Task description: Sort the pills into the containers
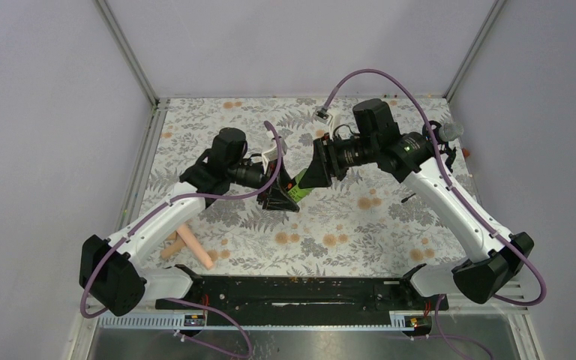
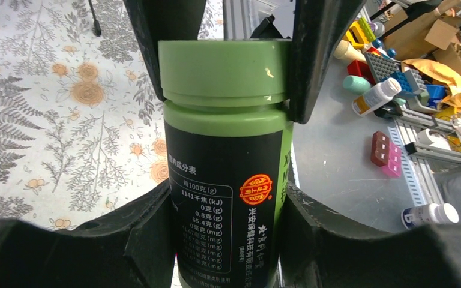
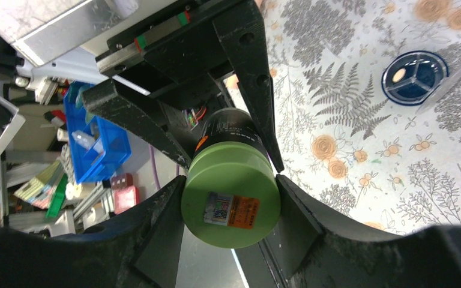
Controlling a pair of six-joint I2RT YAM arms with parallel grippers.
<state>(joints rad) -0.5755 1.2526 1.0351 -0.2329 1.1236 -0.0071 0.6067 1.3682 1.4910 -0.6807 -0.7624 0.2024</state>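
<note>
We see the green bottle (image 2: 228,180) held between both arms above the middle of the flowered table (image 1: 390,217), tipped well over from upright, its base toward the left arm and its top toward the right. The left gripper (image 1: 279,196) pinches the bottle's body: in the left wrist view its two dark fingers (image 2: 138,240) press against either side of the black label, just below the green shoulder. The right gripper (image 1: 317,174) pinches the cap (image 3: 230,198): in the right wrist view its own fingers sit flush against both sides of the round green lid, which carries a small printed sticker on its flat top. The cap sits on the bottle's neck; we cannot tell whether it is screwed tight or loosened. The dark-blue jar (image 3: 427,71) stands on the table well apart from the bottle, open at the top and split into three compartments, with one small pale piece lying in one of them. Two peach-pink rods (image 1: 195,249) lie crossed on the cloth near the left arm's base, away from both grippers.
</note>
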